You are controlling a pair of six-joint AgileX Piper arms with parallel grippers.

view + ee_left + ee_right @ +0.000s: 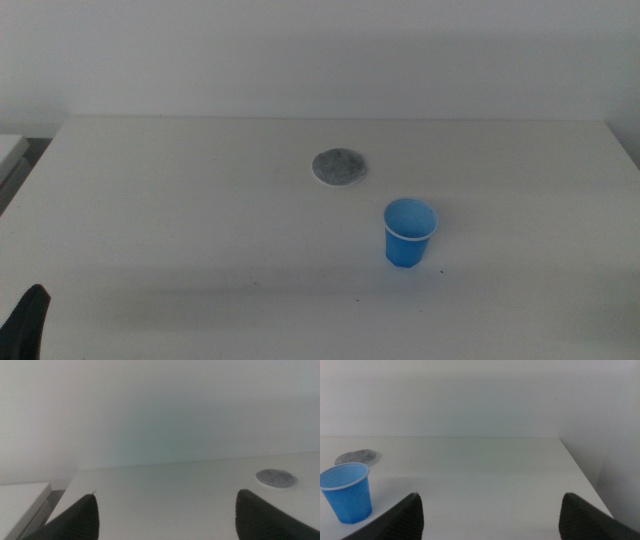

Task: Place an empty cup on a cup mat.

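Nothing done yet, as far as I can judge: the cup (410,232) stands upright on the bare table (180,220), nearer the front and to the right of centre in the middle view, and the cup mat (340,166) lies flat farther back and a bit left of it, the two near each other but clearly apart, w/ nothing on the mat. So the whole job is left: reach, grip, lift, carry over, set down on the disc. My left gripper (165,515) has its jaws spread wide w/ nothing between them; only a dark tip shows at the bottom left corner of the middle view, so that arm waits raised and off to the side. Its wrist cam catches the mat off past one jaw but not the cup. My right gripper (490,515) is also spread wide and holds nothing; it isn't in the middle view at all. From its wrist cam the cup sits off to one side, outside the jaws, mat just behind it. Cup contents: inside looks plain blue and empty, tho the view is soft and I can't see right down to the bottom.
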